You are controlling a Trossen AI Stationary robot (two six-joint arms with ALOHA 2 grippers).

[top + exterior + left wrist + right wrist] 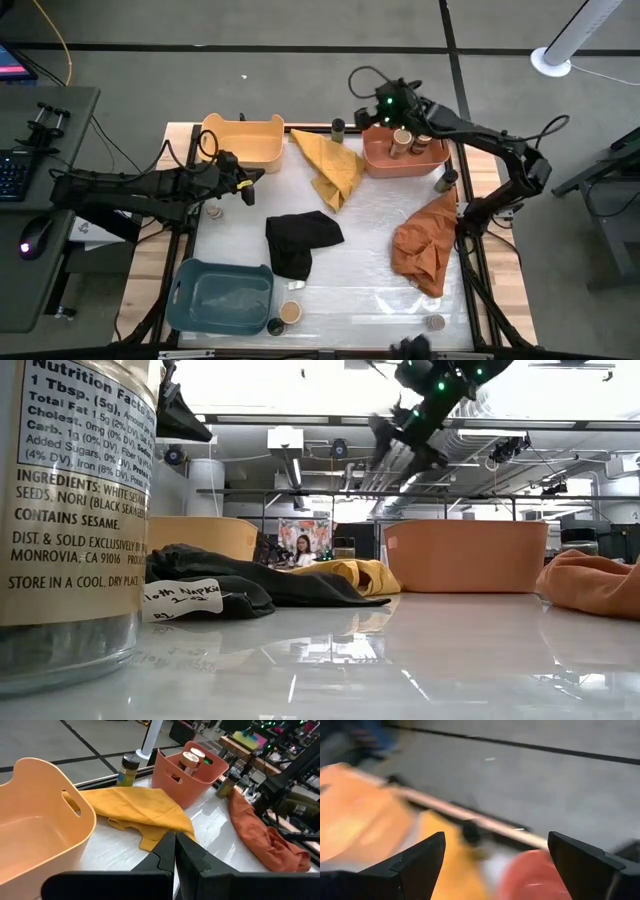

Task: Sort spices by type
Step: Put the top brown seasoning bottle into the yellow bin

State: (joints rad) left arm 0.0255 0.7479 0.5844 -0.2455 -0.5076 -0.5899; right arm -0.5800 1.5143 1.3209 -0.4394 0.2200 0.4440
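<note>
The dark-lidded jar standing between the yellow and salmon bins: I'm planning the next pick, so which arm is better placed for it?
Probably the right. The right gripper hangs open over the salmon bin, close to the dark-lidded jar. The left gripper is shut in front of the yellow bin, farther away.

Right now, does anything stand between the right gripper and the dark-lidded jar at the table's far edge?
Nothing visible does. The right gripper, open, hangs above the salmon bin, and the dark-lidded jar stands free just outside that bin. The yellow cloth lies beside the jar, not over it.
</note>
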